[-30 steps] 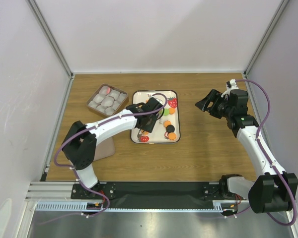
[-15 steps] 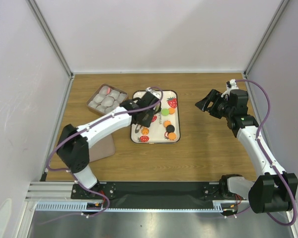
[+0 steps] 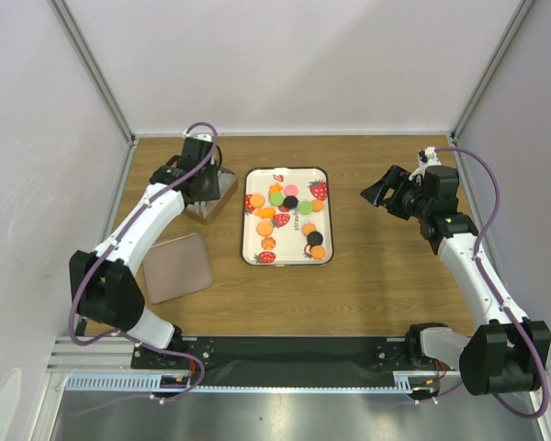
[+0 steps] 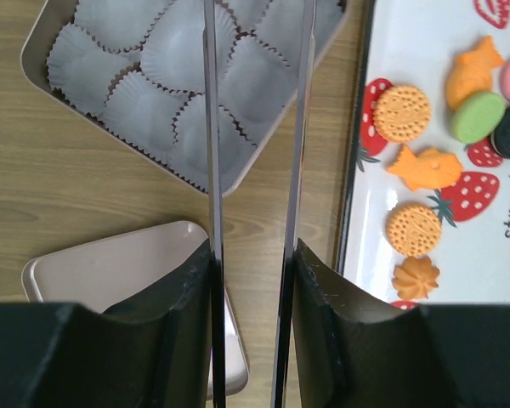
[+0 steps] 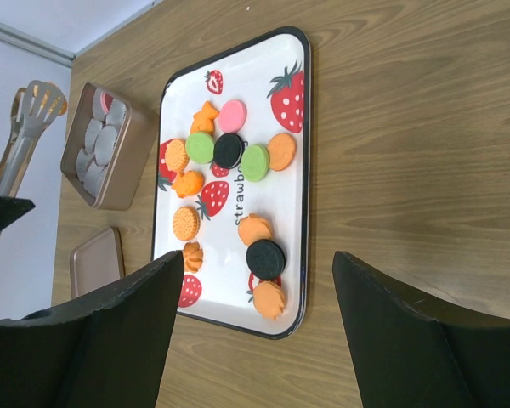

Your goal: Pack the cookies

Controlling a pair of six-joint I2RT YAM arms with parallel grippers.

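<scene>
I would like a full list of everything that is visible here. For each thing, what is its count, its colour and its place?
cookies: thirteen (eight orange, two green, two black, one pink), on the tray
tray: one, white with strawberry prints and a dark rim, middle of the table
tin: one, golden brown, left of the tray
paper cups: several, white, inside the tin
lid: one, pinkish beige, on the table nearer the arms than the tin
table: one, brown wood
tongs: one pair, metal, held by the left gripper
left gripper: black, jaws shut on the tongs, over the tin
right gripper: black, jaws open and empty, right of the tray
</scene>
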